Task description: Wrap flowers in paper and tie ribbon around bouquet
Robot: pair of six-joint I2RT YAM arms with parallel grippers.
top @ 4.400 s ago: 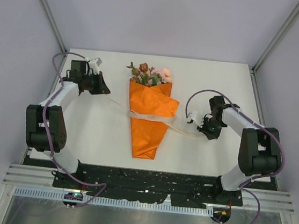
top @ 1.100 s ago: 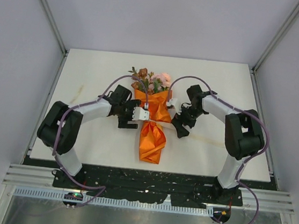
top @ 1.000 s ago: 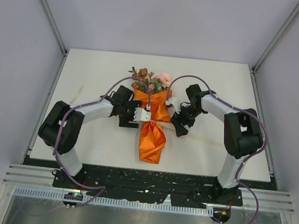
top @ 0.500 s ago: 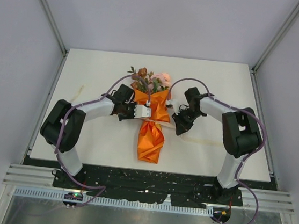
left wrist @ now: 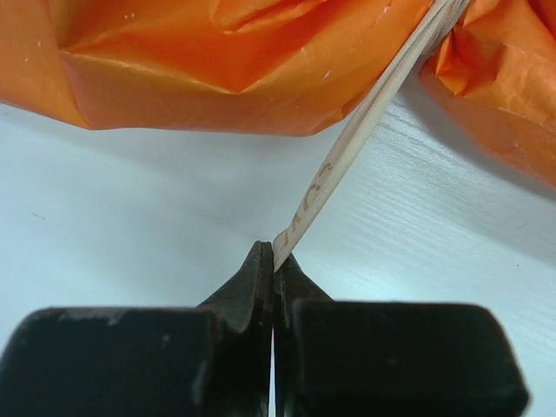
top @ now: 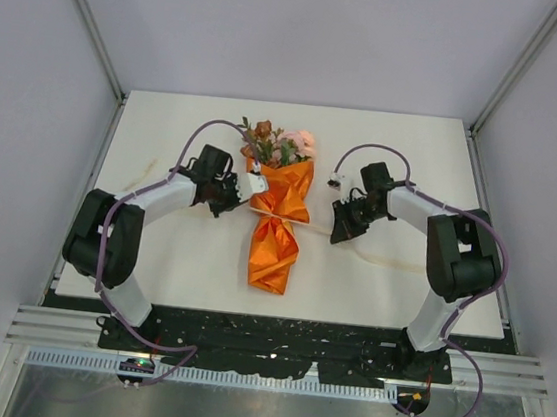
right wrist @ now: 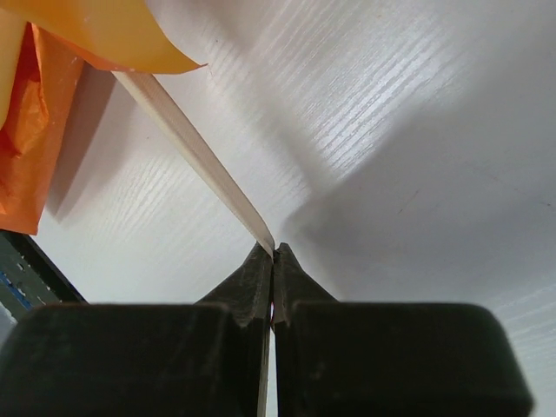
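The bouquet [top: 278, 231] lies mid-table, an orange paper [top: 273, 258] cone pinched at its waist, with the flowers [top: 278, 145] showing at its far end. The cream ribbon [top: 280, 216] crosses that waist. My left gripper [top: 227, 201] sits just left of the bouquet, shut on the ribbon [left wrist: 347, 156], which runs taut up to the paper [left wrist: 217, 69]. My right gripper [top: 341, 231] is just right of it, shut on the other stretch of ribbon [right wrist: 195, 148], which leads to the paper [right wrist: 35, 130]. In the wrist views the left gripper [left wrist: 274, 261] and the right gripper [right wrist: 274, 256] pinch the strip at their tips.
A loose ribbon tail [top: 385, 263] trails on the white table [top: 152, 255] right of my right gripper; a faint cream strip [top: 147, 168] lies at far left. A black rail [top: 274, 334] runs along the near edge. Grey walls close in both sides.
Both grippers have closed on the ribbon and drawn outward from the bouquet's waist, left one leftward, right one rightward. The ribbon is now stretched and the paper waist looks narrower.
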